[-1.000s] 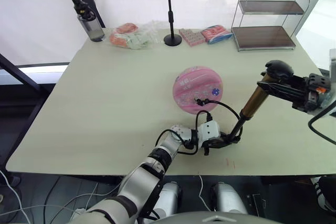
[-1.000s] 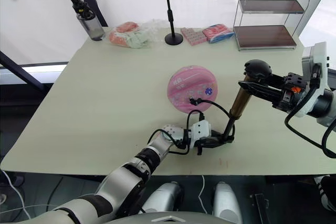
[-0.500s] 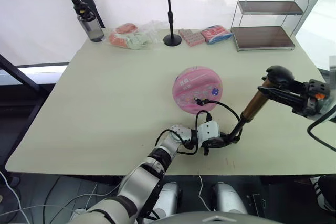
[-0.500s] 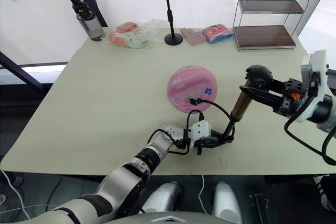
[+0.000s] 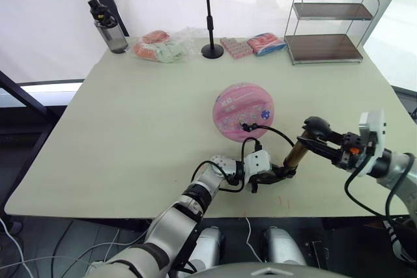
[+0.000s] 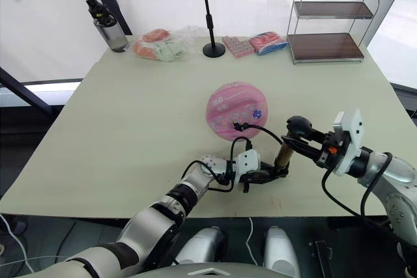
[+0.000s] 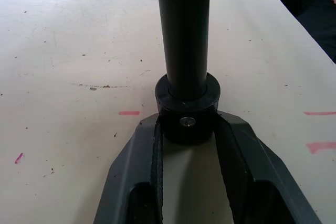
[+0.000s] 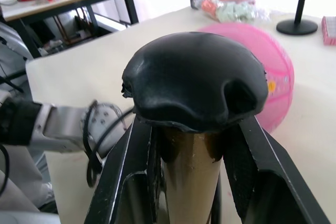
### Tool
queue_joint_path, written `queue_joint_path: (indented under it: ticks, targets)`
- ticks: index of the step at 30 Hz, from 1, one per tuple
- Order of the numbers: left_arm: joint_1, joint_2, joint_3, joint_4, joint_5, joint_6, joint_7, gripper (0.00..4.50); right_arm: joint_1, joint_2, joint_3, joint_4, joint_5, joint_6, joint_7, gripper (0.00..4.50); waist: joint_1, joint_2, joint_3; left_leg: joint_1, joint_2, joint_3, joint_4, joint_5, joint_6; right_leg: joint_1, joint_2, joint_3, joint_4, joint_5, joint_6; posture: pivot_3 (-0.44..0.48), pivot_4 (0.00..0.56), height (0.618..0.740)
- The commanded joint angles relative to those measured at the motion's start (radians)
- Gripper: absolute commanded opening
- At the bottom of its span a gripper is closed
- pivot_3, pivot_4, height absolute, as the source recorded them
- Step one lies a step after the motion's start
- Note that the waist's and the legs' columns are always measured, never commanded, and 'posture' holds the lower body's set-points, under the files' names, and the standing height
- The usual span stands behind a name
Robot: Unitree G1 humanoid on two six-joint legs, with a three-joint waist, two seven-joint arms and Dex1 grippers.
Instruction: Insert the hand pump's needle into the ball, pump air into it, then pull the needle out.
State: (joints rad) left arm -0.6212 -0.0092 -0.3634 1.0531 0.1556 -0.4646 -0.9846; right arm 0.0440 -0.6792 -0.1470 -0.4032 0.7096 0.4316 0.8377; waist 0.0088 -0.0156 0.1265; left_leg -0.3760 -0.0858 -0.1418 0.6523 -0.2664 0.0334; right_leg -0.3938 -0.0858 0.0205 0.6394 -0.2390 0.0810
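The ball (image 5: 244, 111) rests on the desk (image 5: 130, 128), with the needle (image 5: 242, 124) in its near side. From there a black hose (image 5: 277, 133) curves to the hand pump (image 5: 293, 154), which leans just beside the ball. The left gripper (image 7: 186, 129) has its jaws clamped on the pump's black base cap. The right gripper (image 8: 191, 145) has its jaws closed on the gold cylinder just under the knob handle (image 8: 194, 80).
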Motion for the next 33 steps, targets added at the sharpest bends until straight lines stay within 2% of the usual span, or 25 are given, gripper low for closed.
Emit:
queue_joint_path:
  ticks: [1, 5, 10, 14, 19, 27, 33]
  targets:
    - [0.042, 0.021, -0.023, 0.057, 0.035, 0.029, -0.011, 1.09, 0.062, 0.046, 0.109, 0.081, -0.12, -0.027, -0.017, 1.08, 0.0, -0.001, -0.002, 0.0, 0.0, 0.0, 0.0, 0.0, 0.0, 0.0, 0.0, 0.0, 0.0, 0.0, 0.0, 0.0, 0.15, 0.74]
    - [0.039, 0.02, -0.018, 0.061, 0.034, 0.03, -0.001, 1.09, 0.081, 0.081, 0.126, 0.1, -0.155, -0.068, -0.017, 1.08, -0.002, 0.0, -0.003, 0.0, 0.0, 0.0, 0.0, 0.0, 0.0, 0.0, 0.0, 0.0, 0.0, 0.0, 0.0, 0.0, 0.15, 0.74]
    - [0.034, 0.017, -0.014, 0.066, 0.03, 0.029, 0.009, 1.09, 0.06, 0.077, 0.073, 0.06, -0.106, -0.036, -0.018, 1.08, -0.002, 0.0, -0.003, 0.003, 0.0, 0.0, 0.0, 0.0, 0.0, 0.002, 0.0, 0.001, 0.0, 0.0, 0.0, 0.0, 0.15, 0.74]
    - [0.032, 0.015, -0.015, 0.07, 0.032, 0.026, 0.012, 1.09, 0.014, 0.024, -0.023, -0.014, 0.009, 0.034, -0.01, 1.08, 0.002, 0.001, -0.001, 0.006, 0.0, 0.0, -0.001, 0.0, 0.0, 0.005, 0.0, 0.001, 0.0, -0.002, 0.003, 0.0, 0.15, 0.74]
    - [0.032, 0.015, -0.014, 0.073, 0.031, 0.025, 0.008, 1.09, -0.052, -0.049, -0.13, -0.094, 0.155, 0.15, -0.021, 1.08, 0.006, 0.003, 0.003, 0.004, -0.001, 0.0, 0.0, 0.0, 0.0, 0.005, -0.001, 0.001, -0.001, 0.0, 0.0, 0.0, 0.15, 0.74]
    - [0.031, 0.017, -0.014, 0.074, 0.032, 0.027, 0.001, 1.09, -0.183, -0.198, -0.306, -0.116, 0.373, 0.298, -0.05, 1.08, 0.005, 0.004, 0.004, -0.001, -0.002, -0.001, 0.001, 0.0, 0.0, 0.002, -0.002, -0.001, -0.001, 0.0, 0.0, 0.0, 0.15, 0.74]
    - [0.031, 0.022, -0.017, 0.07, 0.033, 0.027, -0.013, 1.09, -0.246, -0.272, -0.368, -0.123, 0.479, 0.362, -0.072, 1.08, 0.005, 0.004, 0.004, -0.003, -0.001, -0.001, 0.001, 0.0, 0.0, 0.0, -0.002, -0.001, -0.001, 0.0, 0.0, 0.0, 0.15, 0.74]
